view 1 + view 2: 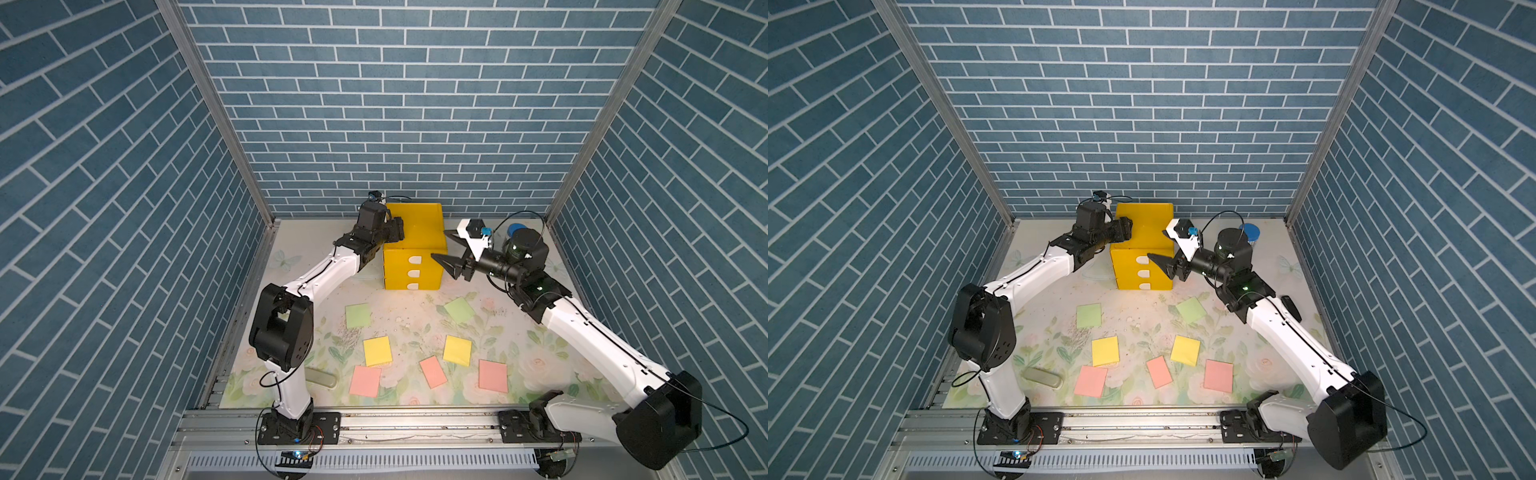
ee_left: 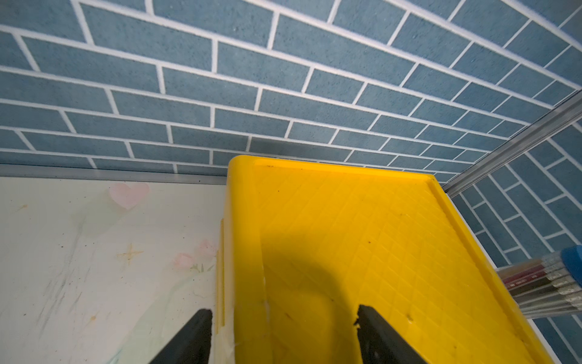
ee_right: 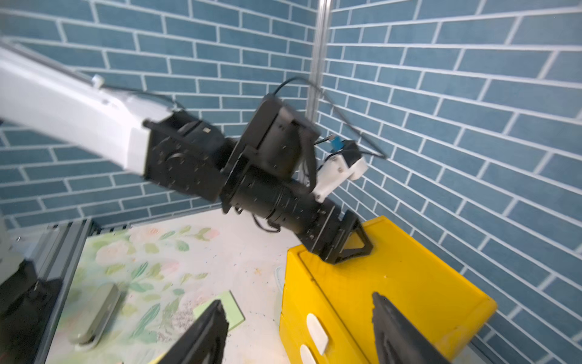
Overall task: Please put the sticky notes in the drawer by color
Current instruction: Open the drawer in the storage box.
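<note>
Drawer (image 1: 411, 249): yellow, three white tabs; you are seeing it standing at the back of the table (image 1: 316, 299).
Sticky notes (image 1: 377, 350): seven, lying flat in front of it, two green, two yellow, three pink.
Left gripper (image 2: 283, 331): your jaws are standing apart, straddling the drawer's top edge and clamping nothing.
Right gripper (image 1: 445, 250): your jaws are gaping empty beside its front corner.

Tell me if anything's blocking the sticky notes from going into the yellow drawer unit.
Yes. All three drawers of the drawer unit are shut, so their closed fronts bar the way. The sticky notes lie flat on the table in front of it, and nothing else visible stands between them.
</note>
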{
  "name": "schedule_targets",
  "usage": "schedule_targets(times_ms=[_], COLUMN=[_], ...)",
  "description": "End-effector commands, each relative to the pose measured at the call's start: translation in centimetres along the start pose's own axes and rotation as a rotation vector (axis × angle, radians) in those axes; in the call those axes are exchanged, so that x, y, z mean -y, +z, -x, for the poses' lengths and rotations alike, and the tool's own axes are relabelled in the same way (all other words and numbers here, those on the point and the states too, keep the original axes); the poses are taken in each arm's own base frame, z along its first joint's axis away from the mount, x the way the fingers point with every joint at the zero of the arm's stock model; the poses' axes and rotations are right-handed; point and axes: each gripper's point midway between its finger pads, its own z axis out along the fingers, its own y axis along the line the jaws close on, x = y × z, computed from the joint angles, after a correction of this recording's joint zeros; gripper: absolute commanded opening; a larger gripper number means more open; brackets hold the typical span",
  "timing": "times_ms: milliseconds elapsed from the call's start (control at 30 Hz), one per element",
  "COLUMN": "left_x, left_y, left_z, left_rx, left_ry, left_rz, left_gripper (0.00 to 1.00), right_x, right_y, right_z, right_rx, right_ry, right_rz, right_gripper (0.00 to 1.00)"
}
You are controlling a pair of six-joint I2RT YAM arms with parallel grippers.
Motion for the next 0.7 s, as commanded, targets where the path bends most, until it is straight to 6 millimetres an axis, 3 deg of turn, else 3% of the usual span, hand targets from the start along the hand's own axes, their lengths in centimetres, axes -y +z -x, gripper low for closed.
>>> schedule_targets(times_ms=[0,133,267,667], left_x=[-1.1,-1.0,-1.1,-1.0], left_y=[1.0,1.0,1.1,1.2], left_z=[-3.6,-3.6,-4.0,-4.3], left_rx=[-0.101,-0.097,-0.101,-0.087], left_ry=[0.007,0.002,0.005,-0.01], left_rz=[0.03,0.024,0.024,0.009], left_gripper=[0.76,0.76,0.76,0.74], right_x=[-1.3,-0.3,-0.8,-0.4], right_y=[2.2,3.4,3.9,6.2], right_z=[-4.0,-6.9,-7.1,-10.0], right_rx=[-0.088,-0.186,-0.178,-0.233], right_ry=[-0.093,-0.153,-0.142,-0.125], right_rz=[0.125,0.1,0.136,0.167], right_gripper=[0.7,0.69,0.66,0.65])
